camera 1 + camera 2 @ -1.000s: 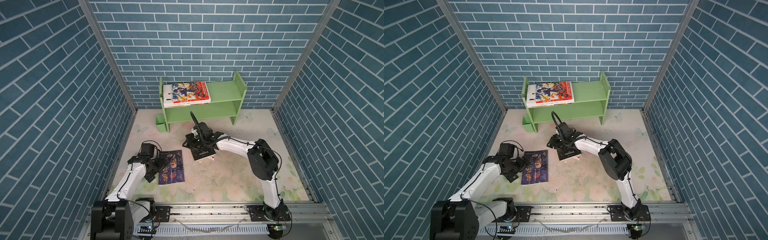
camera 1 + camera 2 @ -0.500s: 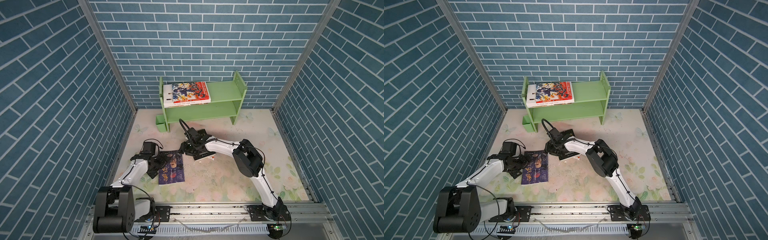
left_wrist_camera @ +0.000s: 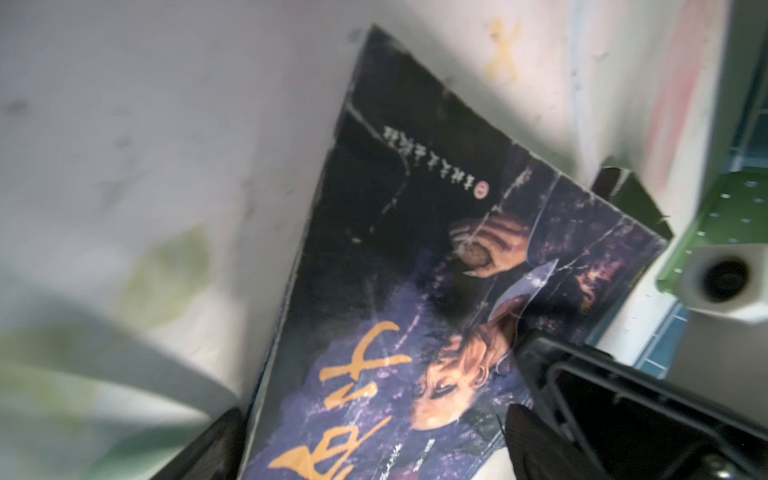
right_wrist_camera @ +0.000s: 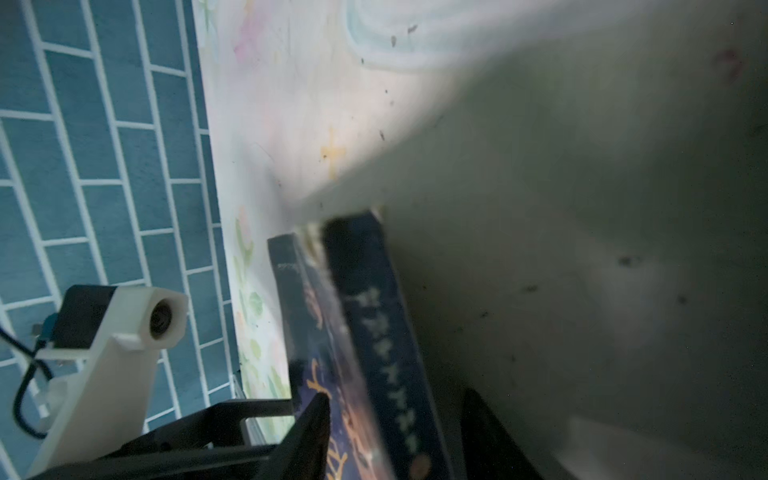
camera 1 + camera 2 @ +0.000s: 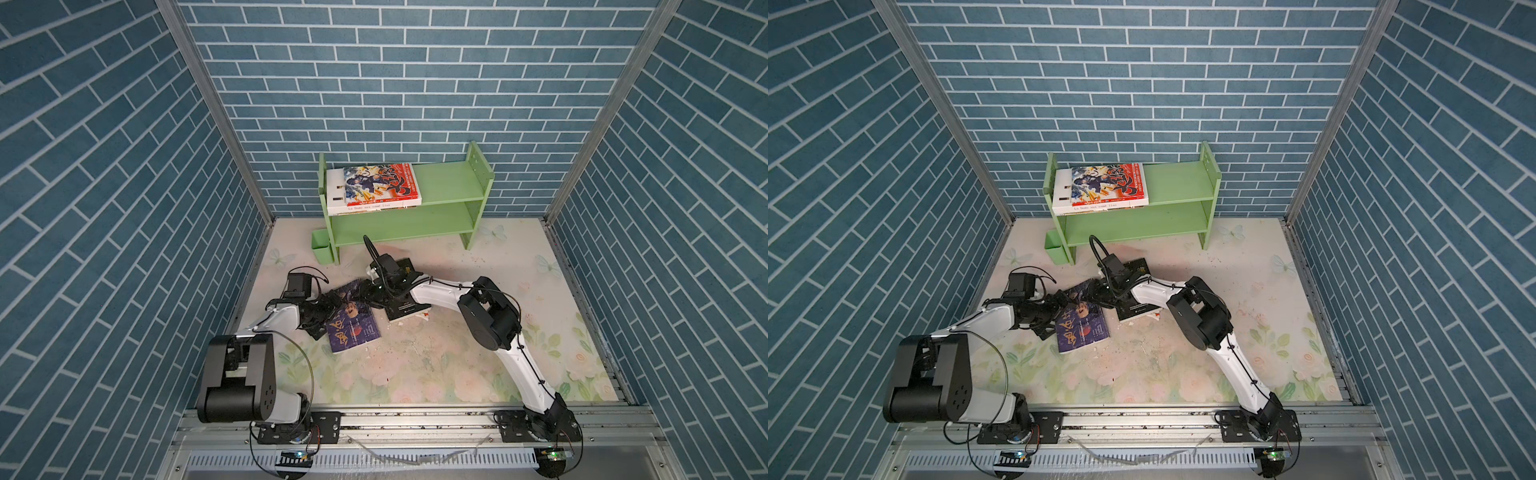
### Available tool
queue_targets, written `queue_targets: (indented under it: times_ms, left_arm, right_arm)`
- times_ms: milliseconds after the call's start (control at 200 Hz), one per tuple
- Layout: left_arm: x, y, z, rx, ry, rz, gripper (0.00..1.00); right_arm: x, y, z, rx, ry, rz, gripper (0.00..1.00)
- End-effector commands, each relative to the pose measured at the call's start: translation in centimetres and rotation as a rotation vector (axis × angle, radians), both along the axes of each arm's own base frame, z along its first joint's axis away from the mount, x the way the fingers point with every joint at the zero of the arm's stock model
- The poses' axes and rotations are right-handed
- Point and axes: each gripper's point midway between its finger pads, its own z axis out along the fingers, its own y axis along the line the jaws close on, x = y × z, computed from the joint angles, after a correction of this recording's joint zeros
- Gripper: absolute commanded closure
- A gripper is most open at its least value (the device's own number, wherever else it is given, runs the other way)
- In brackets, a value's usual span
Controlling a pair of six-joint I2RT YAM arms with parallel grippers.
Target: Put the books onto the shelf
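Note:
A purple book (image 5: pixel 354 322) (image 5: pixel 1084 328) with gold characters lies on the floor mat, its far edge raised. My left gripper (image 5: pixel 326 314) (image 3: pixel 374 440) is open, with the book's near-left edge between its fingers. My right gripper (image 5: pixel 358 294) (image 4: pixel 399 419) reaches across from the right, open, straddling the book's spine (image 4: pixel 374 332); one finger (image 4: pixel 309 428) rests on the cover and the other stands clear. A pile of books with a black cover (image 5: pixel 405 306) lies under the right forearm. More books (image 5: pixel 376 187) (image 5: pixel 1105 185) lie flat on the top tier of the green shelf (image 5: pixel 451 187) (image 5: pixel 1181 183).
A small green cup (image 5: pixel 322 246) (image 5: pixel 1054 245) sits against the shelf's left leg. Blue brick walls close in three sides. Bare floral mat (image 5: pixel 415 370) lies in front of the books and to the right of the right arm.
My right gripper swung left from the black pile to the purple book's far edge and narrowed. My left gripper slid in over the book's left edge. The book turned slightly and tipped up.

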Motion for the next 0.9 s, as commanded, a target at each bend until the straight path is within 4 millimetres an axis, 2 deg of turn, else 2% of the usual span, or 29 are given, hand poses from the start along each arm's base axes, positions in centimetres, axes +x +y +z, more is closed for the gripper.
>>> queue_targets:
  times_ms: [0, 65, 120, 160, 270, 425, 445, 550, 620, 785, 895]
  left_arm:
    - [-0.4, -1.6, -2.0, -0.075, 0.046, -0.039, 0.01]
    - [0.1, -1.5, -1.4, -0.064, 0.031, -0.045, 0.01]
    - [0.0, -1.4, -1.2, -0.052, 0.032, -0.051, 0.01]
    - [0.6, -1.3, -0.5, -0.043, 0.015, -0.055, 0.01]
    - [0.7, -1.0, 0.2, -0.031, 0.009, -0.058, 0.01]
    - [0.5, -0.4, 1.8, -0.017, -0.014, -0.046, 0.00]
    - [0.5, -0.3, 2.1, -0.014, -0.019, -0.045, 0.00]
    - [0.3, 0.1, 4.2, -0.006, -0.055, -0.044, 0.00]
    - [0.3, 0.4, 5.9, -0.010, -0.086, -0.038, 0.00]
    - [0.4, 0.8, 11.0, -0.030, -0.195, -0.012, 0.00]
    - [1.0, 1.7, 14.9, -0.040, -0.268, 0.033, 0.00]
  right_arm:
    - [-2.9, 3.4, 4.9, 0.200, 0.028, 0.094, 0.52]
    - [-2.6, 2.9, 5.2, 0.191, 0.018, 0.079, 0.56]
    - [-2.4, 2.2, 4.7, 0.164, 0.020, 0.058, 0.60]
    - [-2.3, 1.6, 4.4, 0.143, 0.020, 0.045, 0.64]
    - [-1.7, 0.1, 3.7, 0.082, 0.010, 0.006, 0.77]
    - [-1.1, -1.3, 5.1, 0.004, -0.069, -0.011, 0.90]
    - [-1.0, -1.5, 6.9, 0.021, -0.098, -0.012, 0.92]
    - [-0.7, -2.2, 10.5, 0.030, -0.176, -0.018, 0.96]
    - [-0.6, -2.9, 14.2, 0.053, -0.240, -0.030, 0.97]
    - [-1.3, -5.3, 24.5, 0.148, -0.408, -0.056, 0.99]
    - [-3.3, -6.8, 31.4, 0.244, -0.486, -0.018, 1.00]
